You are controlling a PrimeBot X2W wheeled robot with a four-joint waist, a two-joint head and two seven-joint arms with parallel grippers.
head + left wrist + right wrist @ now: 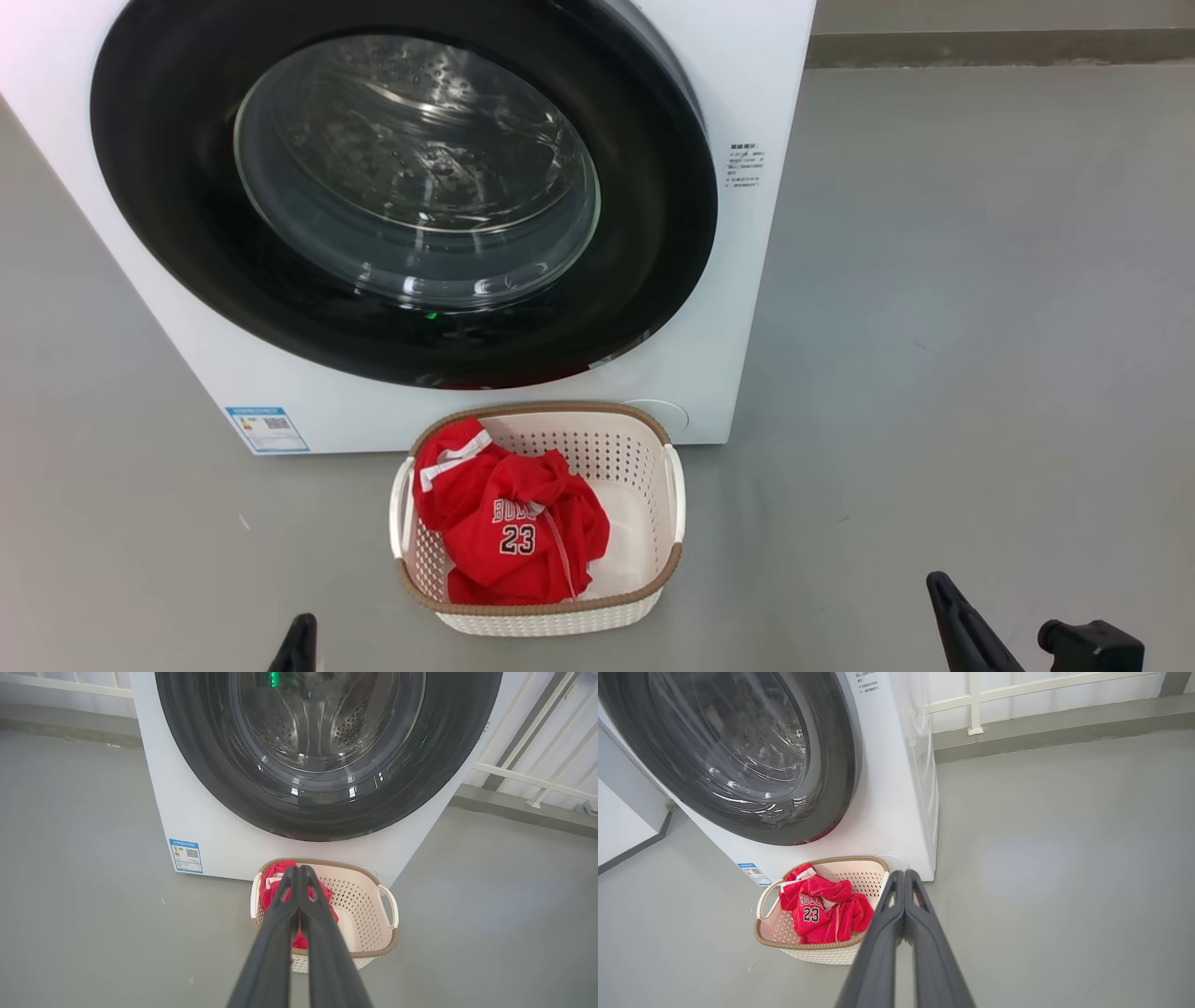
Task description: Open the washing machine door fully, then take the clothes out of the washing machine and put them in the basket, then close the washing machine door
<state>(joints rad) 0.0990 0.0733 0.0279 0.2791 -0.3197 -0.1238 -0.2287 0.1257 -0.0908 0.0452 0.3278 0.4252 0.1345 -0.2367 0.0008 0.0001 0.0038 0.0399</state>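
Clothes (pixel 509 532) showing "BULLS 23", lying in basket (pixel 609 446). Left gripper (pixel 299 868), right gripper (pixel 905 872) both pinching closed, gripping nothing.

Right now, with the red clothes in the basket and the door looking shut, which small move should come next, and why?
Probably a light check press on the washing machine door with the right gripper. The door looks flush with the washing machine, the clothes lie in the basket, and the left gripper is shut and empty, so little else seems left.
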